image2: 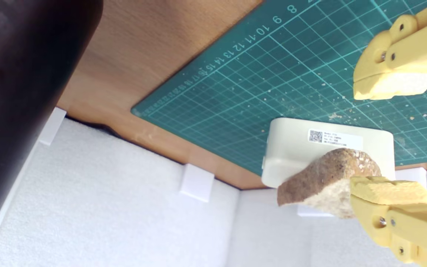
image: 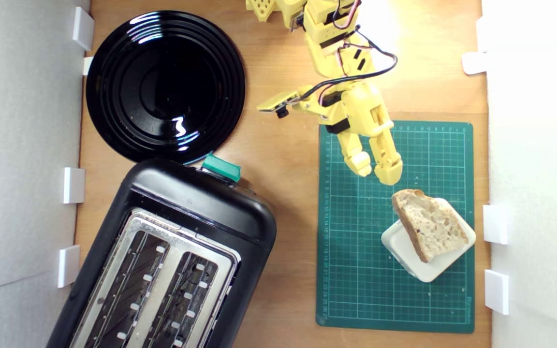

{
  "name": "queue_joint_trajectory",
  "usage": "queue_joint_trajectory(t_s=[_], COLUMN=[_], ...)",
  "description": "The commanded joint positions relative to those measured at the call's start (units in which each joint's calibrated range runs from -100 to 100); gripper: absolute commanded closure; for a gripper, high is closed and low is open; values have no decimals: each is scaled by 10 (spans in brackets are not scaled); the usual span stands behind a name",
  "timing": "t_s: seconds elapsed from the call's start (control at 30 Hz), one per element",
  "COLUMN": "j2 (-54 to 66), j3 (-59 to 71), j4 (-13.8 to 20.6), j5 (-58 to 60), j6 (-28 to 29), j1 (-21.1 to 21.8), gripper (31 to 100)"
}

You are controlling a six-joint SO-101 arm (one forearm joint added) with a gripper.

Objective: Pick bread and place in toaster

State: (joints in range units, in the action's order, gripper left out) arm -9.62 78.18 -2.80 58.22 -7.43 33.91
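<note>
Bread (image: 431,227) atop white block (image: 445,268); pincer (image: 377,174) parted, near.

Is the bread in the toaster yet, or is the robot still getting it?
Not yet. Nothing looks done: the bread lies on the white block on the green mat, and both toaster slots look empty. In hand: the open gripper hovers just short of the bread, not touching it. Left: close on the bread, lift it, carry it across and drop it into a slot.
</note>
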Motion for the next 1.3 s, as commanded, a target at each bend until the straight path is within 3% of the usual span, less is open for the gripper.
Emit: queue_joint_trajectory(t_s=[0.0,0.07,0.17,0.53,0.8,1.27], j2=[4,3,3,-43,-43,-94], j3=[-17,-17,-16,-21,-21,-90], j4=[-16,-53,-81,-68,-2,3], j5=[18,16,17,49,74,75], j6=[1,-1,1,14,52,51], j1=[28,48,67,67,40,32], gripper=[484,484,481,481,478,477])
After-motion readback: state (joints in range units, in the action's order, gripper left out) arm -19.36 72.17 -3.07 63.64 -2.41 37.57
